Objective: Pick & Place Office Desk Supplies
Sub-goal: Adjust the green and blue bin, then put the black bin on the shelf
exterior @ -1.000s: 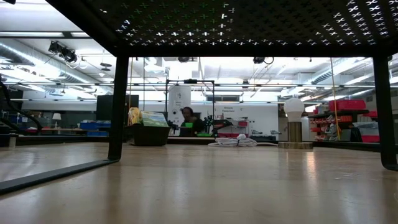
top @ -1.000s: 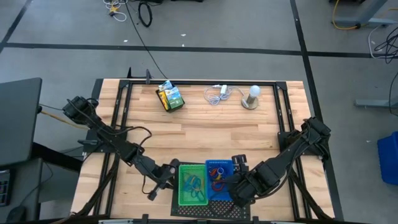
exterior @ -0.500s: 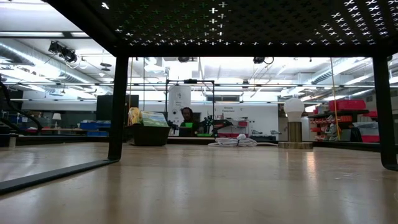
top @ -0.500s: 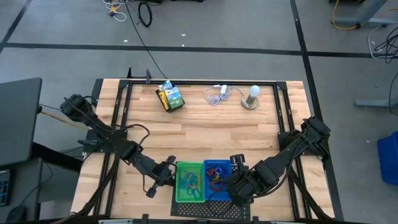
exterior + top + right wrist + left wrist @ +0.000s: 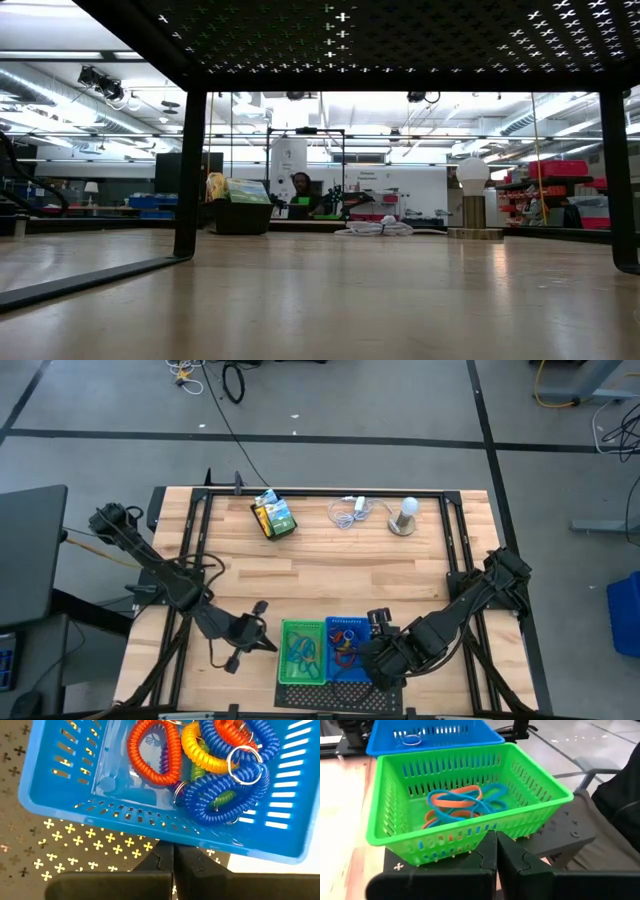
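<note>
From above, the green tray [image 5: 304, 653] and the blue tray [image 5: 349, 647] sit side by side at the near edge of the tabletop [image 5: 330, 575], both resting on a black perforated sheet [image 5: 335, 696]. The left pincer [image 5: 262, 645] lies just left of the green tray, the right pincer [image 5: 372, 658] at the blue tray's right side. The yellow-green crayon box [image 5: 273, 514] stands at the far edge, well apart from the trays, with a white cable [image 5: 347, 512] and a white bulb [image 5: 405, 514] to its right.

The left wrist view shows most closely what the green tray [image 5: 465, 795] holds: blue and orange rubber bands [image 5: 462, 805] lying flat on its floor. It also shows the left pincer [image 5: 496, 851] with fingers pressed together on nothing, just outside the tray's wall.

The right wrist view most closely reveals the blue tray's [image 5: 150, 810] contents: coiled loops in red [image 5: 155, 752], yellow [image 5: 205, 750] and blue [image 5: 225, 795], some with metal rings. The right pincer [image 5: 173, 857] is pressed together, empty, beside that tray's wall.

The low view looks under the perforated sheet across bare wood to the crayon box [image 5: 235, 192], bulb [image 5: 472, 180] and a person [image 5: 300, 190] far behind; neither tray shows.
</note>
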Robot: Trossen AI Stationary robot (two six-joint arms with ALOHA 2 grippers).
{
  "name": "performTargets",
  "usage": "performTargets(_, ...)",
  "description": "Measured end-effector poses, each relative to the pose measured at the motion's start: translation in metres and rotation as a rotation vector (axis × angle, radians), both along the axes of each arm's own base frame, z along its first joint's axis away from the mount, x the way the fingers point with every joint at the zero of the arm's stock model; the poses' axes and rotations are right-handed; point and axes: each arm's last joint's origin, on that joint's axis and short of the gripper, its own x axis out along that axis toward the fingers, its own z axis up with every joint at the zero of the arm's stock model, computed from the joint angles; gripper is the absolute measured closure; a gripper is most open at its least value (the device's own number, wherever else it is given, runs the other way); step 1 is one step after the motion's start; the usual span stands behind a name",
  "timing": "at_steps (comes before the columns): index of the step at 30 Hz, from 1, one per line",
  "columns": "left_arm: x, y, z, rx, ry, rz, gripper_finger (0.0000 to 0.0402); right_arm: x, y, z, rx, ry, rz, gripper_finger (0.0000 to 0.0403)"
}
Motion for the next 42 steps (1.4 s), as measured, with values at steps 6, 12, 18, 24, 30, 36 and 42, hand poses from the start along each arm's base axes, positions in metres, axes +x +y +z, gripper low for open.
performTargets(6, -0.001, 0.001, -0.003, 0.015, 0.023, 0.028, 0.0401, 0.004, -0.004, 0.0, 0.008, -0.005, -0.003, 0.0403)
performTargets(12, -0.001, 0.002, -0.003, 0.024, 0.022, 0.041, 0.0401, 0.007, -0.006, 0.001, 0.011, -0.015, 0.01, 0.0403)
performTargets(18, -0.003, 0.005, -0.002, 0.081, 0.004, 0.135, 0.0401, 0.007, -0.006, 0.001, 0.003, -0.022, -0.011, 0.0403)
performTargets(24, -0.019, 0.014, 0.012, 0.156, -0.065, 0.295, 0.0401, 0.003, -0.003, 0.001, -0.047, -0.047, -0.035, 0.0403)
performTargets(30, -0.028, 0.024, 0.024, 0.208, -0.122, 0.383, 0.0401, 0.003, -0.004, 0.003, -0.118, -0.111, -0.066, 0.0403)
performTargets(36, -0.028, 0.026, 0.026, 0.217, -0.137, 0.415, 0.0401, 0.001, -0.011, 0.003, -0.097, -0.082, -0.165, 0.0403)
performTargets(42, -0.028, 0.028, 0.026, 0.254, -0.147, 0.461, 0.0401, -0.013, -0.023, 0.001, -0.209, -0.009, -0.325, 0.0403)
